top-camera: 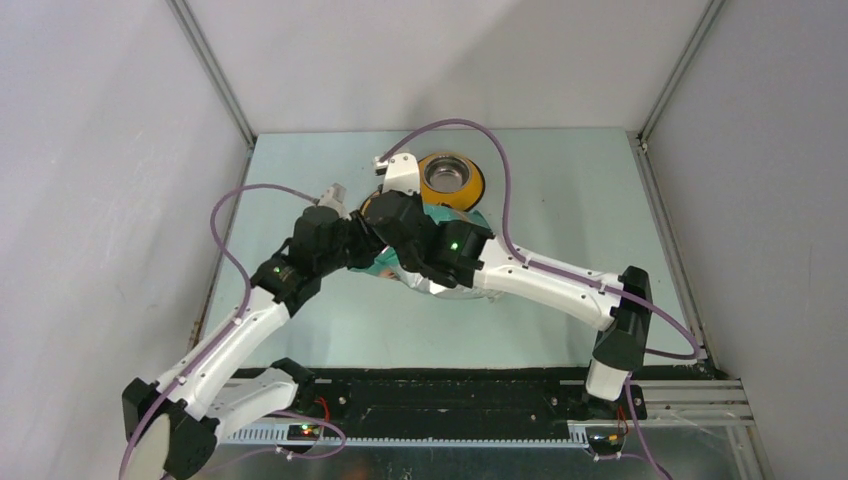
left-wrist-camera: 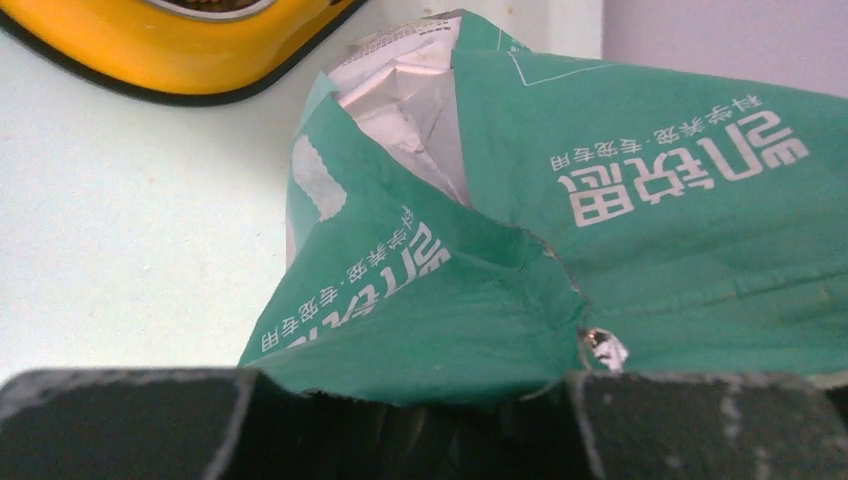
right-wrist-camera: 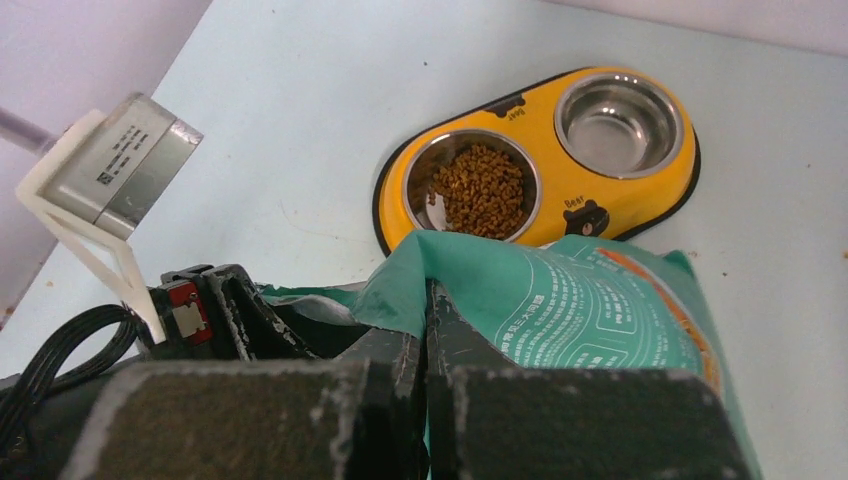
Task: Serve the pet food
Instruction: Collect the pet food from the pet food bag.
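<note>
The pet food (right-wrist-camera: 482, 190) is brown kibble filling the left steel bowl of a yellow double feeder (right-wrist-camera: 545, 125); the right bowl (right-wrist-camera: 618, 115) holds none. In front of the feeder a teal bag (right-wrist-camera: 590, 310) is held up, its mouth at the grippers. My right gripper (right-wrist-camera: 425, 300) is shut on the bag's upper lip. The left gripper (left-wrist-camera: 410, 385) has the bag's (left-wrist-camera: 680, 230) crumpled side edge bunched between its jaws, and the foil lining (left-wrist-camera: 410, 100) shows inside the mouth. From above, both grippers (top-camera: 352, 238) (top-camera: 392, 215) meet over the bag (top-camera: 390, 268).
The feeder (top-camera: 470, 185) sits at the back middle of the pale table. White enclosure walls with metal posts (top-camera: 215, 70) close in both sides. Purple cables (top-camera: 500, 190) arc over the feeder. The left arm's camera block (right-wrist-camera: 115, 165) hangs close to my right gripper.
</note>
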